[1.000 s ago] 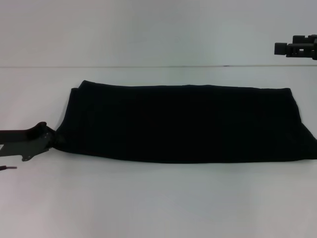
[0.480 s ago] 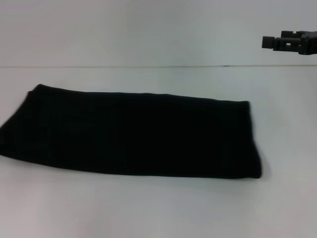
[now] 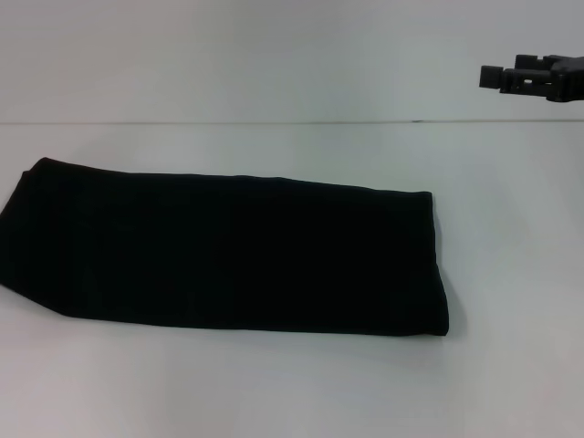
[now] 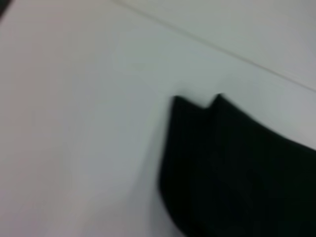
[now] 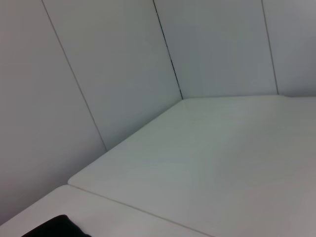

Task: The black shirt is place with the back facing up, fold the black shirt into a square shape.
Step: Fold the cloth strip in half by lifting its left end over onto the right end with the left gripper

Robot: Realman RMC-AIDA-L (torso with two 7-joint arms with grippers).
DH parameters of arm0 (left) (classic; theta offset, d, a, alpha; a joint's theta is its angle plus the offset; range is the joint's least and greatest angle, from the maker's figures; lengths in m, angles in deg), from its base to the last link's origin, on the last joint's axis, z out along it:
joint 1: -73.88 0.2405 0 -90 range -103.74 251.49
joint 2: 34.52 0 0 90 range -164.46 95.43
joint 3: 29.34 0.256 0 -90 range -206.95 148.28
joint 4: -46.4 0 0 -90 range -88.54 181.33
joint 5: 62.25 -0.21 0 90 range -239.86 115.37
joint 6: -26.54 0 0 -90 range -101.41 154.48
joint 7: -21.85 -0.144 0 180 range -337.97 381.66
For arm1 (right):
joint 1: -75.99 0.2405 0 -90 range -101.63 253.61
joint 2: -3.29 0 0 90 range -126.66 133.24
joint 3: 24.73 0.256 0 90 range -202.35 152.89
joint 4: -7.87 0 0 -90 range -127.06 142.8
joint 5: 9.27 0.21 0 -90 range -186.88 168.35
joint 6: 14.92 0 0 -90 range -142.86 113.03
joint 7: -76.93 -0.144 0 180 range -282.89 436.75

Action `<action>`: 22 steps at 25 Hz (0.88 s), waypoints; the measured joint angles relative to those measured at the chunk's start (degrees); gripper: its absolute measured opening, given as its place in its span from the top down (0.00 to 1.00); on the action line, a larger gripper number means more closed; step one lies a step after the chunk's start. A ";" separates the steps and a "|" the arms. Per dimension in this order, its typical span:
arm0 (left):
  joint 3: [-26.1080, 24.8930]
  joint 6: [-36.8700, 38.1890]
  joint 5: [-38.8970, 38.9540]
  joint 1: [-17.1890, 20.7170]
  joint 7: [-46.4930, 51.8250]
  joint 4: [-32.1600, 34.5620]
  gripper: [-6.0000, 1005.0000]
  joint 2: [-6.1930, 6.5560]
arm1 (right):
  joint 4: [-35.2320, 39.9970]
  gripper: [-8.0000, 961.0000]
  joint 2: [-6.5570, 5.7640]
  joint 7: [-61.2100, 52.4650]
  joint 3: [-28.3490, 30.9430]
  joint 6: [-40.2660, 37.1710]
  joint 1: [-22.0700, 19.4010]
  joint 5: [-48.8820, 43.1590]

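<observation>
The shirt (image 3: 228,251) lies on the table (image 3: 292,392) as a long flat band, reaching from the left edge to past the middle; lengthwise folds look done, while the crosswise folds into a square remain. The right gripper (image 3: 534,78) hangs high at the far right corner, holding nothing; whether its fingers are spread I cannot tell. The left gripper is out of view.

Folded black shirt (image 3: 228,251) flat on the table (image 3: 301,392), left of centre; right claw (image 3: 497,78) raised far right.
</observation>
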 joint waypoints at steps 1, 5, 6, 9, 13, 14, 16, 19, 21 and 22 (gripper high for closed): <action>0.18 1.39 0.96 -0.83 0.00 0.00 0.97 0.21 | 0.13 0.03 -0.02 0.60 0.05 -0.09 -0.28 0.41; 1.37 9.92 7.89 -5.62 0.00 -0.38 0.97 0.48 | 0.31 0.03 -0.89 2.59 0.29 0.36 -1.89 1.92; 2.12 11.67 9.99 -6.89 0.02 -0.66 0.97 0.22 | 0.33 0.03 -1.08 2.79 0.31 0.25 -2.24 2.22; 7.21 16.07 17.29 -11.43 0.09 -1.84 0.97 -2.79 | 0.38 0.03 -1.75 3.47 0.32 -0.11 -3.58 3.23; 14.88 14.83 22.73 -15.41 -0.08 -2.21 0.97 -10.83 | 0.96 0.04 -2.69 3.93 0.42 -0.89 -5.63 4.10; 16.47 13.28 23.62 -15.88 -0.43 -2.67 0.97 -12.80 | 1.03 0.04 -2.88 4.07 0.40 -1.32 -6.14 4.29; 20.25 8.54 26.92 -16.04 -2.09 -6.11 0.97 -14.78 | 1.08 0.05 -3.30 4.26 0.39 -1.99 -6.98 4.36; 25.17 -0.86 39.01 -15.97 -11.76 -20.08 0.97 -15.11 | 1.15 0.06 -3.83 4.36 0.44 -2.83 -8.04 4.40; 25.44 -5.40 47.47 -15.45 -23.66 -31.32 0.97 -15.26 | 1.16 0.06 -4.07 4.47 0.51 -3.11 -8.43 4.44; 25.43 -6.26 49.84 -15.06 -27.40 -34.21 0.97 -15.35 | 1.17 0.06 -4.15 4.52 0.47 -3.28 -8.54 4.47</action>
